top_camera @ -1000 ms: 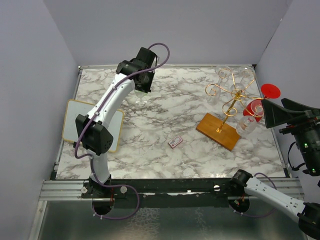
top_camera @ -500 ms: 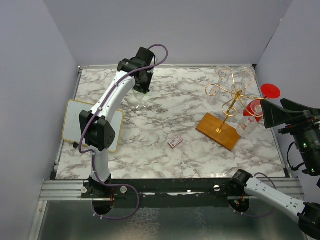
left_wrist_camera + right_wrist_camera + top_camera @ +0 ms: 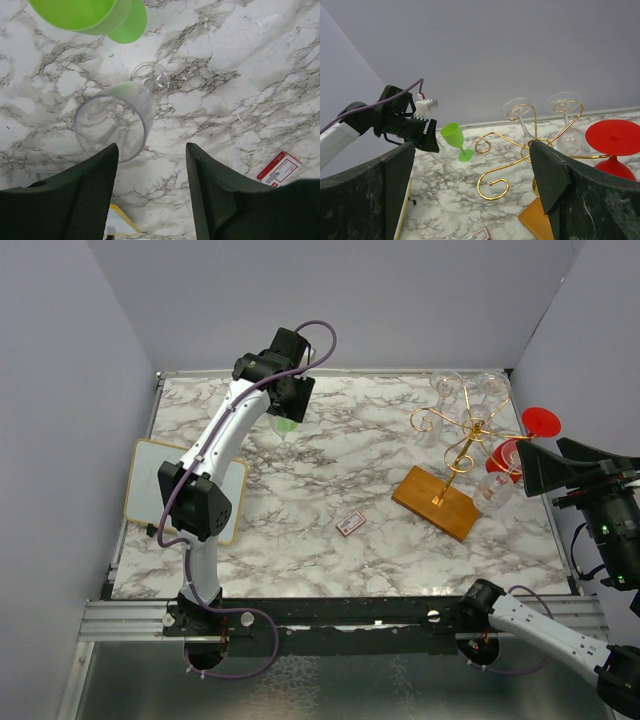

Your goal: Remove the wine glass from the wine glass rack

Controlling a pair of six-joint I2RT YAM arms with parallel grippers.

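Fingers (image 3: 90, 190) of the left gripper (image 3: 152, 150) are spread apart with nothing held between them, above the grey-veined white marble tabletop (image 3: 330, 470) in the upper left-centre of the overhead view. At the far left of that view a white rectangular board with a pale wooden rim (image 3: 160, 475) is laid flat on the marble. Below the left gripper, a translucent green wine glass (image 3: 80, 12) is seen in the upper left of the left wrist view. A clear wine glass (image 3: 112, 125) is found just beside it, off the rack and apparently upright on the marble, its round foot visible past its rim. A small red and white card (image 3: 350, 524) is placed near the middle of the overhead view. Further right, the thin gold wire wine glass rack (image 3: 465, 435) with curled arms is fixed to a flat brown wooden base (image 3: 437, 502), which is set at an angle on the tabletop. A clear stemmed glass (image 3: 516, 107) and a second clear glass (image 3: 563, 102) are hung upside down from its upper arms, and a red wine glass (image 3: 612, 137) is hung from an arm on the right side. At the right edge of the overhead view the right gripper (image 3: 472, 145) is pointed towards the rack and kept apart from it; its fingers (image 3: 555, 185) are likewise spread, with nothing gripped.
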